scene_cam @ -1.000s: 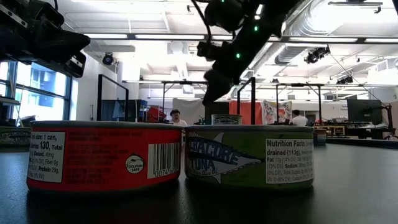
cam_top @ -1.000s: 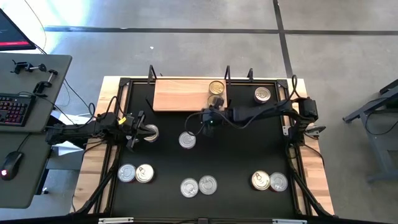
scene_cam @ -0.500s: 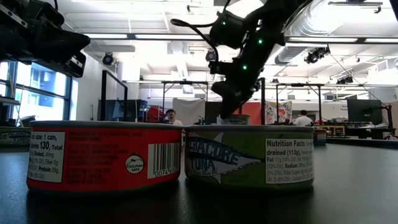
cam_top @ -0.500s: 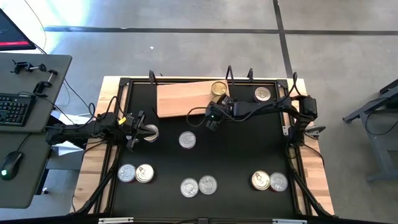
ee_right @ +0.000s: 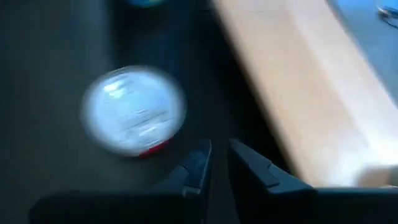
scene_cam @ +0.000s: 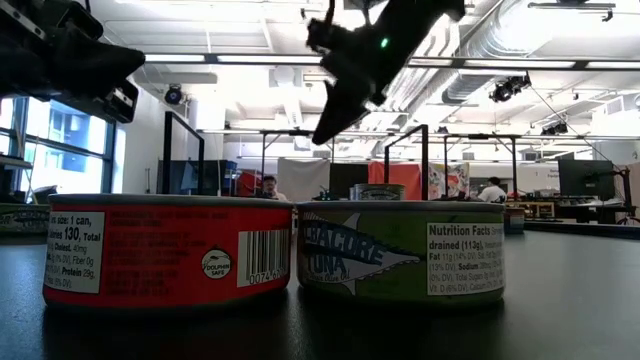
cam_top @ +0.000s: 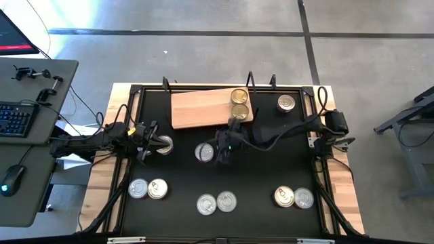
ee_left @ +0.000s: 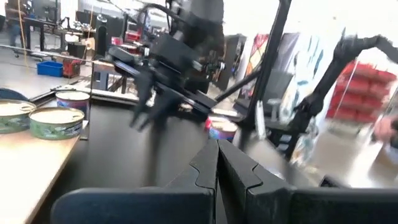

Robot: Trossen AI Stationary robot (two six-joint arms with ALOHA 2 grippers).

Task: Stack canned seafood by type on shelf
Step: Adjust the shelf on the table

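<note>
The shelf, a light wooden board, lies slightly askew at the mat's far side. Two gold-lidded tins stand on its right end. My right gripper hovers over the mat beside a silver-lidded, red-sided tin, with its fingers only a narrow gap apart and nothing between them. My left gripper is shut just short of another tin. Whether it touches that tin I cannot tell. Several more tins stand in pairs along the near side.
One tin stands alone right of the board. Pairs of tins sit at near left, near middle and near right. In the low view a red tin and a green tin fill the foreground. Black posts rise behind the board.
My right gripper has drawn away from the board's right end, toward the near edge and the left, and now stands beside the middle tin. The gold tin it was over stays on the board. The board has turned slightly and shifted right.
</note>
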